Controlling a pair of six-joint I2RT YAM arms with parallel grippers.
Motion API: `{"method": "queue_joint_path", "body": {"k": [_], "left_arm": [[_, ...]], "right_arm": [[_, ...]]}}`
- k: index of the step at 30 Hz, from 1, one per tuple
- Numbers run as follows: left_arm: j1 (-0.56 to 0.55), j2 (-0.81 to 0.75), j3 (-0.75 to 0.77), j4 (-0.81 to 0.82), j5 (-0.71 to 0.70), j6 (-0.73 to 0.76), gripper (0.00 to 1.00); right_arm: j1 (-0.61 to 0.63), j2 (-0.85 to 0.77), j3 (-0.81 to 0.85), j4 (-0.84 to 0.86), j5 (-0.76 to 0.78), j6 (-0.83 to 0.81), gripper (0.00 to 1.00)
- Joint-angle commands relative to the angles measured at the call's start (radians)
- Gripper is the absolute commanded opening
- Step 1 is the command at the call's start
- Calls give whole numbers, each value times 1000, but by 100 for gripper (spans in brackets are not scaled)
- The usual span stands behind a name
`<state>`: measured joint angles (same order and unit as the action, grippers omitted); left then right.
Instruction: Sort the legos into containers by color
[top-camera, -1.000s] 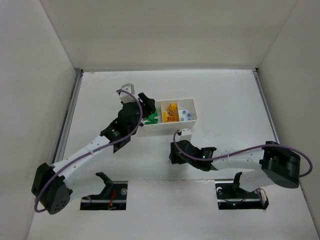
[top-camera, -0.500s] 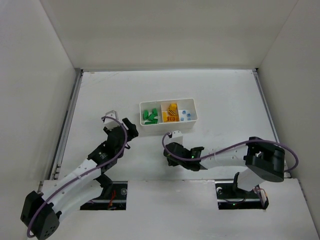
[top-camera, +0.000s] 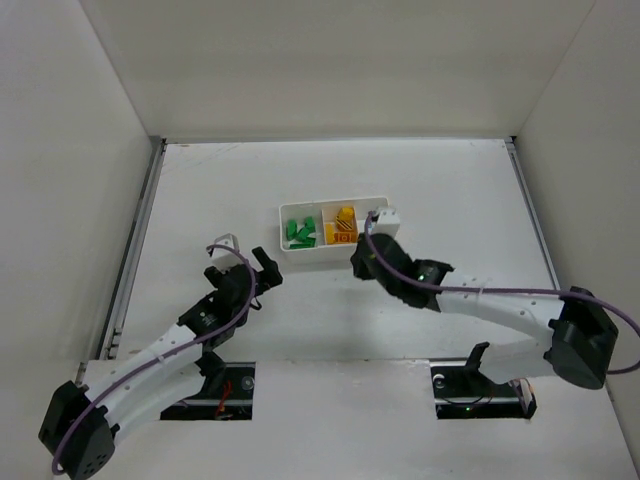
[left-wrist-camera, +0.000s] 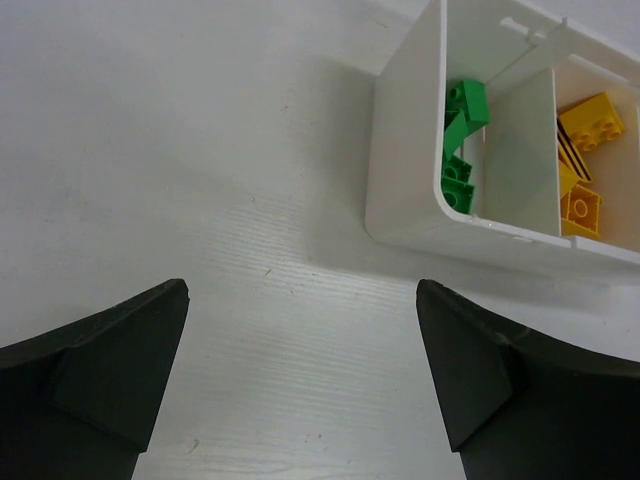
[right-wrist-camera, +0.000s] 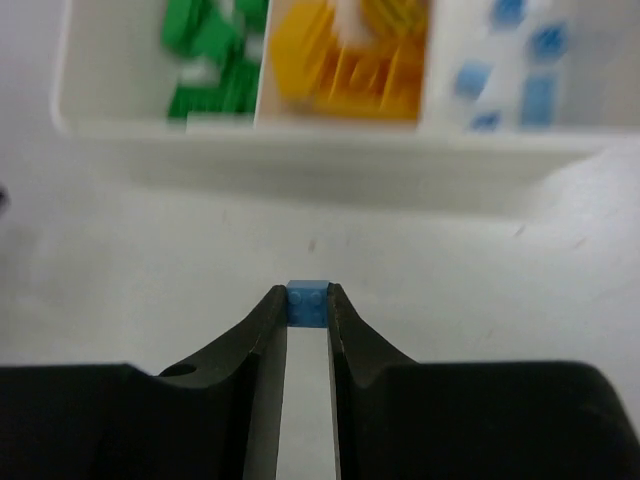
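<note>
White matte table, faint parallel grain showing in the left wrist view. Near edge: left arm and right arm, white link shells with black joints, a purple cable trailing along the right one. Left gripper: black wedge-shaped fingers spread wide, nothing between them, bare table beneath; it sits left of the tray and nearer than it, apart from it. Right gripper: smooth black curved fingers drawn in narrow, pinching one pale blue brick at the very tips. Two round studs show on the brick's side facing the wrist camera. It is held on the near side of the tray, above the table. Tray: thin-walled white moulded plastic, rectangular, rounded corners, thin dividers making three compartments side by side. Left compartment: green bricks, studded, piled loosely at angles. Middle: yellow-orange bricks, among them a striped yellow piece with dark lines across it. Right: small pale blue bricks, blurred in the right wrist view and hidden under the right arm from above. Each compartment holds one colour. Beyond the tray, plain white enclosure panels on three sides.
</note>
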<state>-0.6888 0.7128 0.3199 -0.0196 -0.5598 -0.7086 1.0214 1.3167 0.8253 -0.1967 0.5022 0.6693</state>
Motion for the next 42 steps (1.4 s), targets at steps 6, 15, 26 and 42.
{"method": "queue_joint_path", "body": {"k": [6,15,26,42], "left_arm": [[-13,-39,-47,30,-8,-29,100],[-4,-82,-62,-6,-8,-31,100],[30,-78,8,-92,-29,-31,100],[84,-73,103,-212,-3,-81,100]], "right_arm": [[-275,94,182,135,-19,-185,22],[-349,196,278,131,-4,-204,45],[-335,-68,115,117,76,-214,69],[-453,-416,-137,-136,202,-108,100]]}}
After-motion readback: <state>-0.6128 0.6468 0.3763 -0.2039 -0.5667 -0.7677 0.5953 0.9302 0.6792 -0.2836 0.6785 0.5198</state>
